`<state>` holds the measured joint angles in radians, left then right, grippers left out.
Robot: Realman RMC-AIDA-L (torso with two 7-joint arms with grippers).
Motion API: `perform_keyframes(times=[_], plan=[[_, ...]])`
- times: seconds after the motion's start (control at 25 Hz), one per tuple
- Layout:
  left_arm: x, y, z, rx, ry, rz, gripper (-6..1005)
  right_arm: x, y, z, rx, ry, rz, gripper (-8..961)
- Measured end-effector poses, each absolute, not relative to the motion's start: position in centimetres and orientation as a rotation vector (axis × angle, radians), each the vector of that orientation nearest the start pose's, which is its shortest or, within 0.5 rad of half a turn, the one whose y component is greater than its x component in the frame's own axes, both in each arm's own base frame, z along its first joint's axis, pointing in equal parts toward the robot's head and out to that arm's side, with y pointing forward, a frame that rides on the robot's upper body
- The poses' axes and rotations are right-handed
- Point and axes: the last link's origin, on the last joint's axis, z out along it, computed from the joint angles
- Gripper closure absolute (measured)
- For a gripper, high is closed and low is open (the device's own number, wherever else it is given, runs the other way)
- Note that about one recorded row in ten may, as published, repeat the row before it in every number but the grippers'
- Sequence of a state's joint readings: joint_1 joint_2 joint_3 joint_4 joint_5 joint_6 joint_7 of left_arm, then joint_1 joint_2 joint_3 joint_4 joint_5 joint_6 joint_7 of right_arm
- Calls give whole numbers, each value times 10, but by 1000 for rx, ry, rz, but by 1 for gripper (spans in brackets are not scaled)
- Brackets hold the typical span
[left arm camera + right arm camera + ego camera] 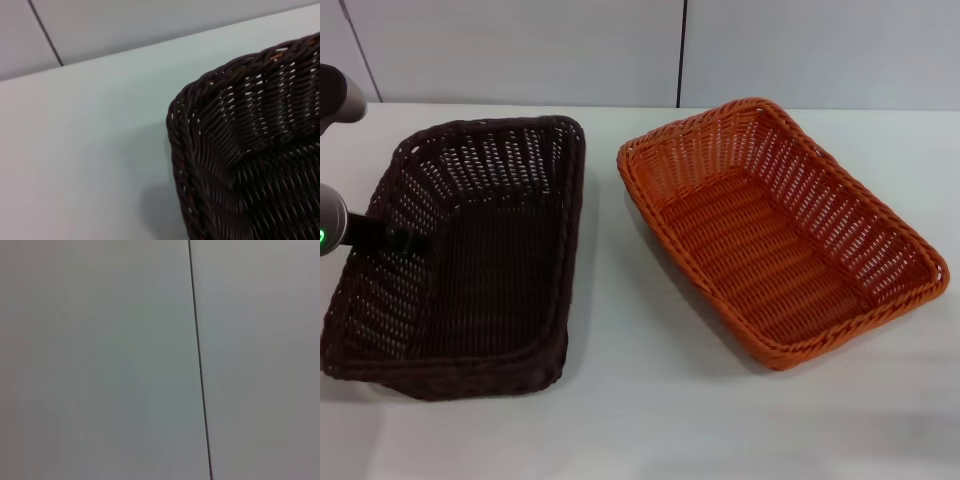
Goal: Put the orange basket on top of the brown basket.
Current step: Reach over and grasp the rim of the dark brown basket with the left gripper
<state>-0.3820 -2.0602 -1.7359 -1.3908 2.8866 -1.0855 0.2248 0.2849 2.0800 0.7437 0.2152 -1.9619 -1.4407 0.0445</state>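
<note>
White table against a pale panelled wall.

You're looking at a plain white tabletop (650, 420) that fills most of the head view, its far edge meeting a light grey wall (520, 50). A thin dark vertical seam (681, 50) splits that wall into panels, and the same kind of seam (199, 360) crosses your right wrist view. The lighting is soft and even, leaving only faint shadows on the table surface.
</note>
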Motion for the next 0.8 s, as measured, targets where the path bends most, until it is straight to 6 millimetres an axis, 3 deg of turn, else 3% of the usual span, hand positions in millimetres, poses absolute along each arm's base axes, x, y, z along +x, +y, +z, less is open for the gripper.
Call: perform_keyframes(times=[0.2, 0.64, 0.8], plan=[[-253, 378, 49, -1959, -1015, 291, 287, 352, 276, 25, -1253, 470, 737, 120], [-241, 380, 50, -2043, -877, 350, 679, 350, 277, 26, -1247, 463, 749, 120], [-240, 382, 62, -2089, -771, 396, 687, 350, 277, 26, -1245, 464, 749, 120]])
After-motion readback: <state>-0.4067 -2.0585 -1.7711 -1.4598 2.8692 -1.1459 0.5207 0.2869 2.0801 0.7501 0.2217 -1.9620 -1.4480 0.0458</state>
